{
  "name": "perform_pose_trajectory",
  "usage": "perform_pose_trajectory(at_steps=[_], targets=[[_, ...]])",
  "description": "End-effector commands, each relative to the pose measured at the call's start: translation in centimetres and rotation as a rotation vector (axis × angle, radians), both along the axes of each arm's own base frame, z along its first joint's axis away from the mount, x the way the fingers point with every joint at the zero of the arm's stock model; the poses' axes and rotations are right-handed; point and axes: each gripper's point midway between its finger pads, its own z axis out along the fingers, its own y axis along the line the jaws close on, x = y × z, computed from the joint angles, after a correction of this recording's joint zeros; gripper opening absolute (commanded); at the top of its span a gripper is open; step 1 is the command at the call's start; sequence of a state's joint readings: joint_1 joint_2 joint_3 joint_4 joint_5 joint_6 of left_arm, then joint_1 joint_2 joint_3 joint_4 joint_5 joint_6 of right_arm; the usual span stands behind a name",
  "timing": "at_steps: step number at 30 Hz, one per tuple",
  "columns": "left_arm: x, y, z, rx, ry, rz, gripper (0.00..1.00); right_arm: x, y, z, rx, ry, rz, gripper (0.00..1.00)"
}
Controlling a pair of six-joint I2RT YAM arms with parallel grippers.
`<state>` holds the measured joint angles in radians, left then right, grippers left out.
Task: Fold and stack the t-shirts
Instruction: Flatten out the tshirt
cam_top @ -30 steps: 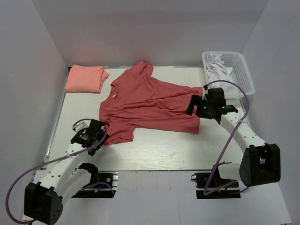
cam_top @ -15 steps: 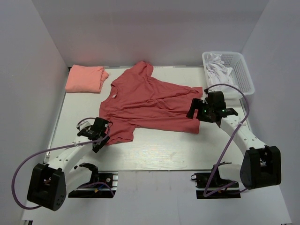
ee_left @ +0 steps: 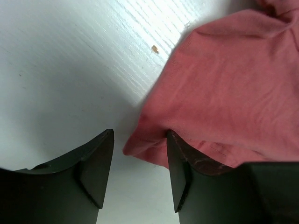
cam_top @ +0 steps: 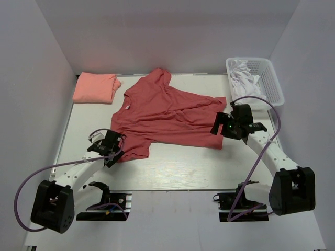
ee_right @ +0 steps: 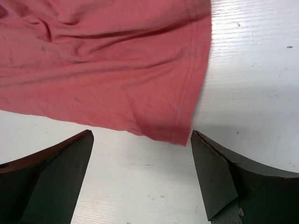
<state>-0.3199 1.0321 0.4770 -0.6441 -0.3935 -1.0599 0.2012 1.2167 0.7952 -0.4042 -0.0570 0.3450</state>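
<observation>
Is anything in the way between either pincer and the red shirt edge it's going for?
Nothing visible. The left pincer is open astride a sleeve corner of the red shirt. The right pincer is open just short of the hem corner, with only bare table between.

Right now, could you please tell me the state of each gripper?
Left gripper: open, fingers either side of a corner of the red t-shirt, not clamped on it.
Right gripper: wide open over the shirt's hem corner, holding nothing.
</observation>
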Motion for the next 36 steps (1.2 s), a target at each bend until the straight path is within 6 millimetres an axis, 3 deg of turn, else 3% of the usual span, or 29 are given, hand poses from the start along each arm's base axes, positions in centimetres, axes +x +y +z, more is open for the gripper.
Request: perform_pose_trajectory(at_steps=[1,9,12,13,14,18,23,27,36], targets=[[0.2,-0.6,-0.3,-0.014,0.005,-0.028,0.59,-0.2,-0.9,0.4,-0.023,-0.003,-0.054,0.91],[0.7,-1.3,-1.1,-0.048,0.0,-0.042,0.58,-1.3,-0.9,-0.1,-0.008,0.03,-0.059,0.91],[1.6,-2.7,-1.4,-0.085,-0.013,-0.081,0.39,-2.0,-2.1,-0.6,-0.047,0.076,-0.133,0.91],[1.3,-2.6,-1.9,-0.082,-0.003,-0.08,0.25,-2.5,-2.4,-0.9,-0.056,0.102,-0.146,0.91],[1.3,-2.6,-1.9,-0.082,-0.003,-0.08,0.0,-3.0,-2.5,-1.2,-0.056,0.13,-0.165,0.91],[1.6,-2.8,-1.5,-0.081,-0.019,-0.114,0.0,-4.6,-2.2,-3.3,-0.025,0.209,-0.17,0.91],[2.3,-2.8,0.2,-0.086,-0.105,-0.128,0.0,-4.4,-0.9,-4.2,0.044,0.2,-0.144,0.91],[1.8,-2.0,0.1,-0.057,-0.099,-0.113,0.0,-4.7,-0.8,-6.2,0.034,0.258,-0.143,0.91],[1.8,-2.2,0.0,-0.067,-0.106,-0.118,0.0,-2.1,0.2,-7.9,0.078,0.229,-0.143,0.88]])
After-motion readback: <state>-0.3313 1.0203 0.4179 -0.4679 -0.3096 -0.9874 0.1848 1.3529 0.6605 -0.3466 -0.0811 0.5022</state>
